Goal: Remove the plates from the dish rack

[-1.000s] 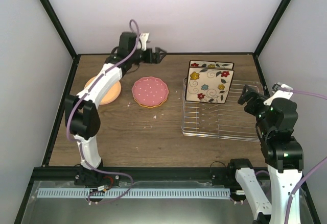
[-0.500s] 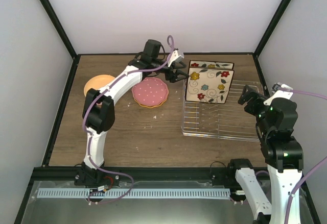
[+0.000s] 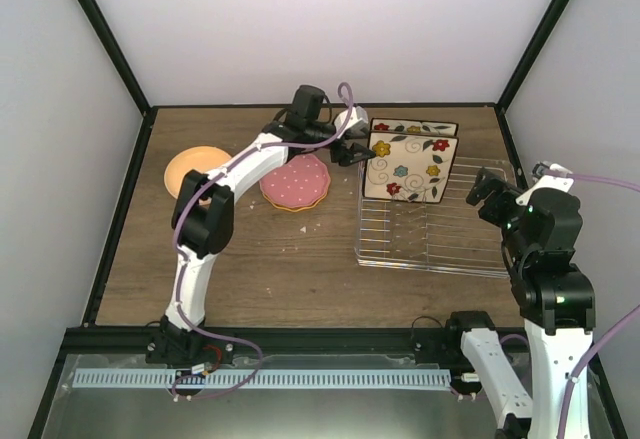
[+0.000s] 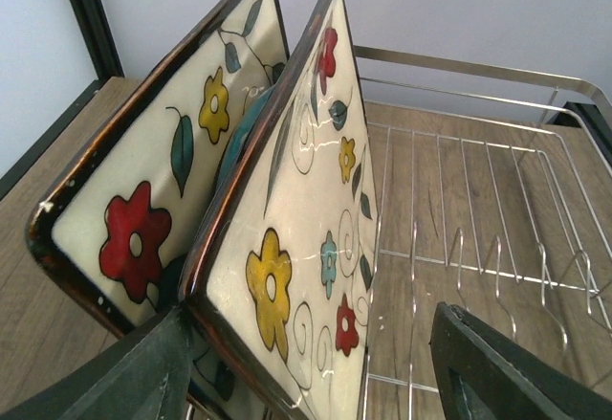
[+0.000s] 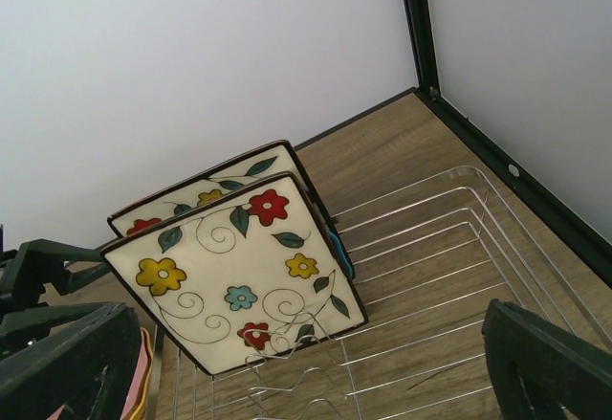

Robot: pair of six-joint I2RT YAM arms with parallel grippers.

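Two square cream flowered plates stand upright at the back of the silver dish rack [image 3: 430, 244]. The front plate [image 3: 405, 167] leans just ahead of the rear one [image 3: 413, 127], and a teal plate [image 4: 239, 138] shows as a sliver between them. My left gripper [image 3: 358, 154] is open at the front plate's left edge. In the left wrist view its jaws straddle that plate [image 4: 287, 248], and the right finger [image 4: 497, 372] stands clear of its face. My right gripper [image 3: 485, 194] hovers open over the rack's right side, holding nothing.
A pink dotted plate [image 3: 295, 179] tops a small stack on the table left of the rack. An orange plate [image 3: 190, 169] lies further left. Black frame posts and white walls close in the back and sides.
My left arm swung right from the back of the table to the front square plate's left edge, and its jaws narrowed somewhat. The right arm stayed put.
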